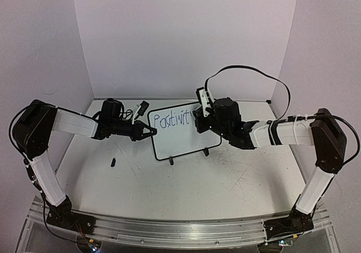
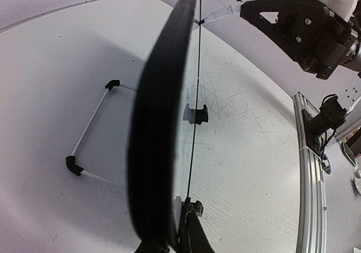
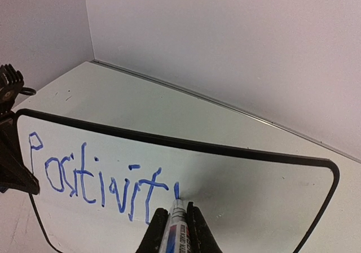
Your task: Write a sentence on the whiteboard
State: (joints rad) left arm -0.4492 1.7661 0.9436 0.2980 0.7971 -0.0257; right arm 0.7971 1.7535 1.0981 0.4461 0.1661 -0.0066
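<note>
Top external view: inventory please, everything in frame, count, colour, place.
whiteboard: 1, white with black frame, upright at table centre
writing: 1 line, blue, board's top left, reads "Positivit"
marker: 1, white, blue-labelled, tip on the board
small object: 1, black, on table left of board; unidentifiable
cable: 1, black, arching at right rear
table: 1, white, scuffed
left hand: 1, black, shut on board's left edge
right hand: 1, black, shut on marker

Pale lilac walls [image 1: 186, 33] enclose a scuffed white table [image 1: 225, 179] on three sides.
</note>
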